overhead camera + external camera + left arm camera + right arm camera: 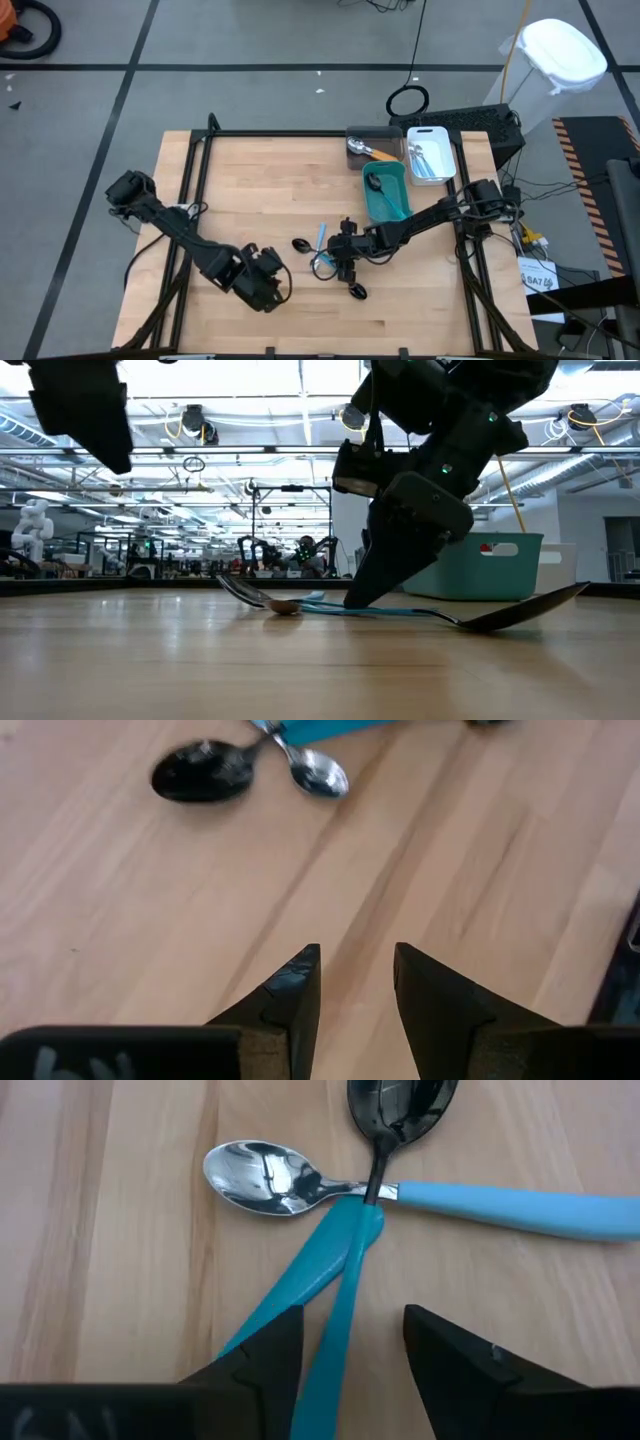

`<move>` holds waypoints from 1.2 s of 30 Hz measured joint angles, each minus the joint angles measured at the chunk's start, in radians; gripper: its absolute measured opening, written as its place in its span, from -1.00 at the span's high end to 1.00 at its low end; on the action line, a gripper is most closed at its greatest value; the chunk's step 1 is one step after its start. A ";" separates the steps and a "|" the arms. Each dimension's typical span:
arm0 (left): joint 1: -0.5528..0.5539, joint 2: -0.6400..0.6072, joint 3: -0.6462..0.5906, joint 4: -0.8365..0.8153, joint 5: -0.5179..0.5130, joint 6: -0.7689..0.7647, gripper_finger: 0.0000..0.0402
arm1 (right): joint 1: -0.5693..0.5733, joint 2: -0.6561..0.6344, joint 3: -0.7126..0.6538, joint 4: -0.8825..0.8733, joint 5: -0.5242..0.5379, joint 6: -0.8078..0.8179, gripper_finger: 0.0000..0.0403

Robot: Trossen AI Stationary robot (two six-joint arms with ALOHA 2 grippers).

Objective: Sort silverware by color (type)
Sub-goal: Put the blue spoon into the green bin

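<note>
Fingers point(262, 1350) of the right gripper point(345, 1345) are seen spread apart, straddling the teal handle of a black spoon on the wooden table point(240, 190), while a second teal handle slants off beneath the left finger; whether the handles are touched cannot be told. Just ahead of these fingers a silver spoon point(262, 1175) with a blue handle is crossed by the stem of a black spoon point(398, 1102). In the high view this cluster point(322, 250) is located near the table's middle, with the right gripper point(345, 255) low over it and another black spoon point(357, 291) just beyond it toward the near edge. Fingers point(295, 985) of the left gripper point(357, 982) are held apart over bare wood, nothing between them; this gripper point(265, 285) is placed to the left of the cluster. At the table's far right, a teal bin point(390, 195) holds a black spoon, a white bin point(432, 153) blue-handled pieces, and a gray bin point(372, 140) an orange-handled utensil point(372, 151).
</note>
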 joint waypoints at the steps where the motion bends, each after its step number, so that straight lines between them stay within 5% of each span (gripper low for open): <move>1: 0.002 0.000 0.000 0.001 -0.012 -0.002 0.37 | 0.000 0.004 0.000 0.001 0.002 -0.001 0.19; 13: 0.023 0.000 0.000 0.004 -0.094 0.031 0.37 | -0.001 0.007 0.000 -0.008 -0.022 0.034 0.93; 36: 0.026 0.001 0.000 0.007 -0.189 0.073 0.37 | -0.014 -0.139 0.042 -0.264 -0.029 0.128 0.99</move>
